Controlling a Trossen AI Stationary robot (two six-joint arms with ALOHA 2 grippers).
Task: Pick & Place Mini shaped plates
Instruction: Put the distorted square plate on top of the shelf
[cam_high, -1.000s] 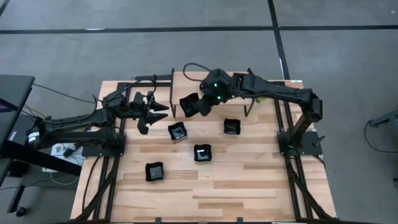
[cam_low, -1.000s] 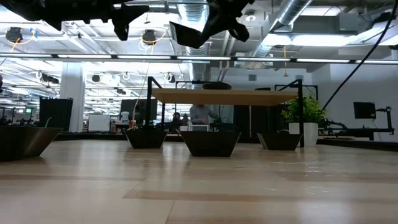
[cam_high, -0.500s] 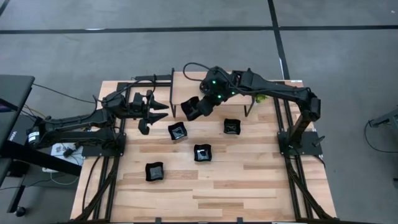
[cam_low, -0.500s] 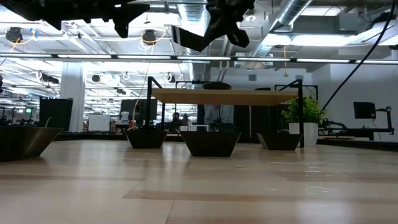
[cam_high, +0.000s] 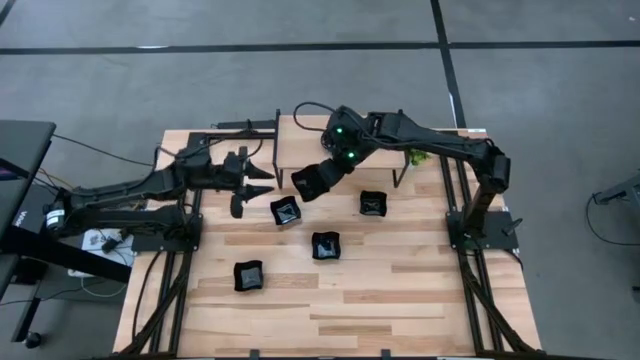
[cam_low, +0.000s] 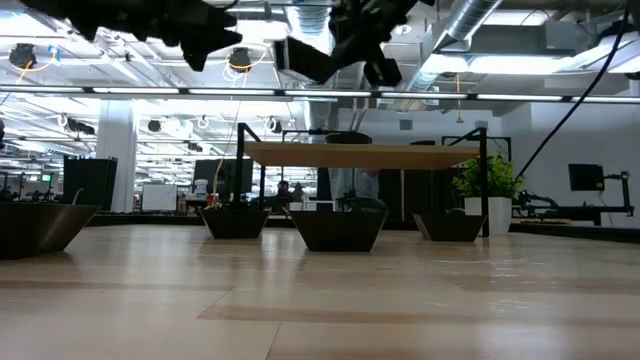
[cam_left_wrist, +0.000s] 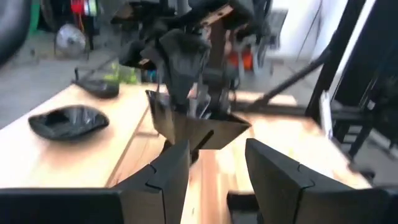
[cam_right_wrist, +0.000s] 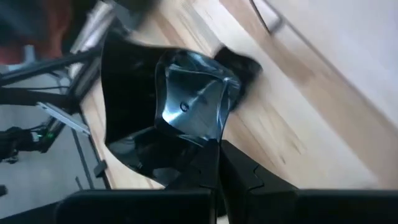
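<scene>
— How many plates, and where?

— Five square plates. Four lie on the table (cam_high: 400, 290): one (cam_high: 286, 211) just below the left gripper (cam_high: 262, 180), one (cam_high: 373, 203), one (cam_high: 325, 245) and one (cam_high: 248, 276) farther off.

— The fifth?

— The right gripper (cam_high: 322, 176) is clamped on its rim, holding that plate (cam_high: 308, 183) tilted in the air, just beside the left gripper's tips.

— And the left gripper?

— Its fingers (cam_left_wrist: 168, 177) are spread, holding nothing, pointing at the held plate.

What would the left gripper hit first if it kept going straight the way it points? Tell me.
Most likely the square plate held in the shut right gripper. The left gripper, open, points straight at it in its wrist view. Depth is unclear, so the gap is uncertain.
</scene>
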